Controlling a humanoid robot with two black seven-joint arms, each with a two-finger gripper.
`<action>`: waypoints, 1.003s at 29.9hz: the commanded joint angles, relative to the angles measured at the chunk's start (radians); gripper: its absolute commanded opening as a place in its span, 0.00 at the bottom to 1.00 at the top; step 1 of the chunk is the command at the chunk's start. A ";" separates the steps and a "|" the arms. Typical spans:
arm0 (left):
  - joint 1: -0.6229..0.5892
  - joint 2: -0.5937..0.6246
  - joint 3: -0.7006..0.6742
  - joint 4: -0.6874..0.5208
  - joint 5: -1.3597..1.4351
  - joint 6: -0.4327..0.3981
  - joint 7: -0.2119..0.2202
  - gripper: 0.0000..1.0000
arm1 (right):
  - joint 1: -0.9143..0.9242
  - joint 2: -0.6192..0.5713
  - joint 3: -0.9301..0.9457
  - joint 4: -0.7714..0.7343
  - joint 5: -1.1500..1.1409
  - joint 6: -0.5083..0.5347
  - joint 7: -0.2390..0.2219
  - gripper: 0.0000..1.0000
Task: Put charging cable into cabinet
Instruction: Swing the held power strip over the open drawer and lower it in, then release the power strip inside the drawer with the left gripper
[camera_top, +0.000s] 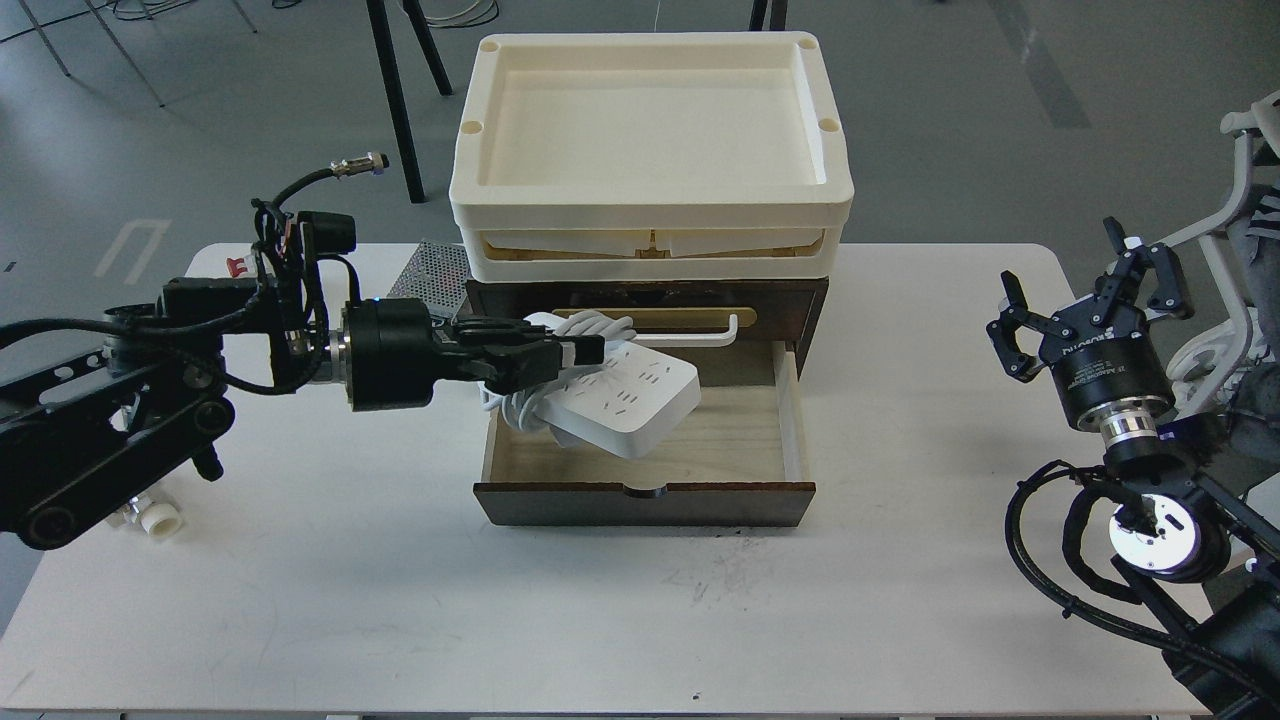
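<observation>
The charging cable is a flat white power strip with a thick white cord looped around it. My left gripper is shut on its left end and holds it tilted over the left half of the open light wood drawer. The drawer belongs to the dark brown cabinet, which has a white handle and cream trays stacked on top. My right gripper is open and empty at the right edge of the table, far from the cabinet.
A perforated metal power supply box stands behind my left arm, next to the cabinet. A small white breaker with a red switch is partly hidden at the back left. A small white and metal fitting lies at the left edge.
</observation>
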 joint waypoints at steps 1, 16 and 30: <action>0.000 -0.052 0.033 0.026 0.024 0.000 0.000 0.10 | 0.000 0.000 0.000 0.000 0.000 0.000 0.000 0.99; -0.012 -0.210 0.038 0.224 0.030 0.000 0.000 0.11 | 0.000 0.000 0.001 0.000 0.000 0.000 0.000 0.99; -0.032 -0.334 0.038 0.465 0.030 0.000 0.000 0.12 | 0.001 0.000 0.001 0.000 0.000 0.000 0.000 0.99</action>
